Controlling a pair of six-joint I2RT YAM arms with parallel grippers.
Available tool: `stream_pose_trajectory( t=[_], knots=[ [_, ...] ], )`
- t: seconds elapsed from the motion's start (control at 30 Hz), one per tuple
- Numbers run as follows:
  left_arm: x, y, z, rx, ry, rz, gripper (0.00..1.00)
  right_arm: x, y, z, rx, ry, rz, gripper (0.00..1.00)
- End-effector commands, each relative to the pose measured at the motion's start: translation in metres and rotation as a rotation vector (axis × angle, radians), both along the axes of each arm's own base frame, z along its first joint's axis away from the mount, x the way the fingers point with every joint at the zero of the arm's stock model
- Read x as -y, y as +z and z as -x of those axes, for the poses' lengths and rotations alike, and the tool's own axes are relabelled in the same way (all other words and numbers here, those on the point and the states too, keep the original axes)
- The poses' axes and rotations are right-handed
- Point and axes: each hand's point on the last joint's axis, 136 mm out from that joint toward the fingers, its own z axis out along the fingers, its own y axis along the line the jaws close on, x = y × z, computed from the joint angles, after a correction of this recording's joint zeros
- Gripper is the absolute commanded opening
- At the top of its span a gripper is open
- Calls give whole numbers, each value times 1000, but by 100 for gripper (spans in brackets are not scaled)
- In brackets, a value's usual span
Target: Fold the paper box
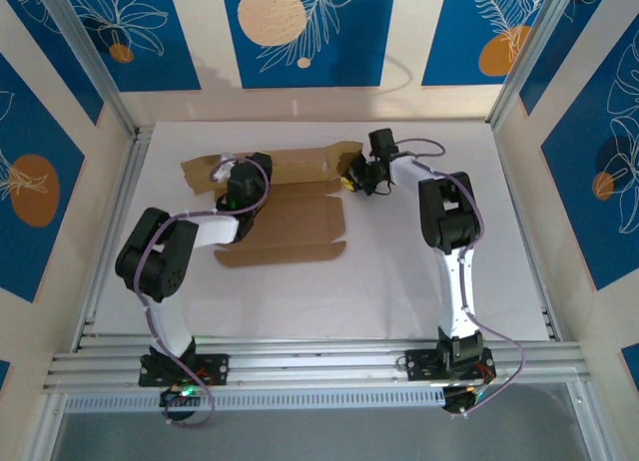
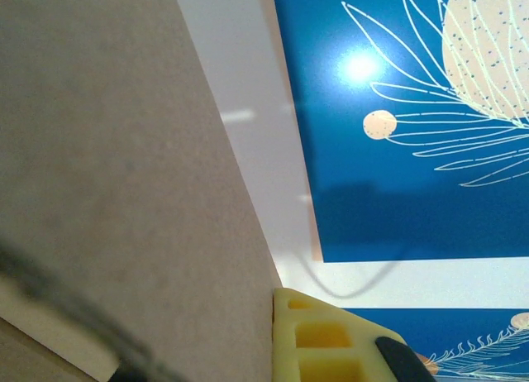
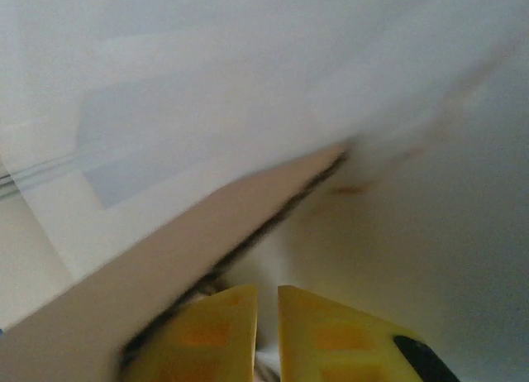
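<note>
White counter (image 1: 399,291) carries the plain brown paper box (image 1: 290,222), flaps spread, at its far middle. Left tool (image 1: 236,190) pinches a raised flap; right tool (image 3: 266,293) stands narrowly parted at its right end.

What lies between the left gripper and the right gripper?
Cardboard of the paper box spans from the left gripper to the right gripper, seen in the top external view.

Evenly bright; glare spot on blue panel (image 2: 359,66); right wrist view blurred.
</note>
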Motion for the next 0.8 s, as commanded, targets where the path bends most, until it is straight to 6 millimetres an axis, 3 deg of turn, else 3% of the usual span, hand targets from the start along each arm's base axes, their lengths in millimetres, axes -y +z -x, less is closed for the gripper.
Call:
stream_pose_trajectory(
  t=[0.0, 0.27, 0.6, 0.67, 0.77],
  knots=[
    [2, -20, 10, -77, -7, -36, 0, -14, 3, 16, -45, 41, 11, 16],
    [8, -21, 11, -85, -17, -31, 0, -39, 12, 18, -42, 55, -220, 13],
    [10, -27, 12, -98, -16, -29, 0, -77, 13, 27, -70, 114, -366, 13],
    [10, -29, 12, -103, -14, -27, 0, -79, 11, 29, -75, 123, -351, 13],
    [8, -31, 12, -108, -7, -30, 0, -65, 13, 30, -50, 101, -307, 14]
  ],
)
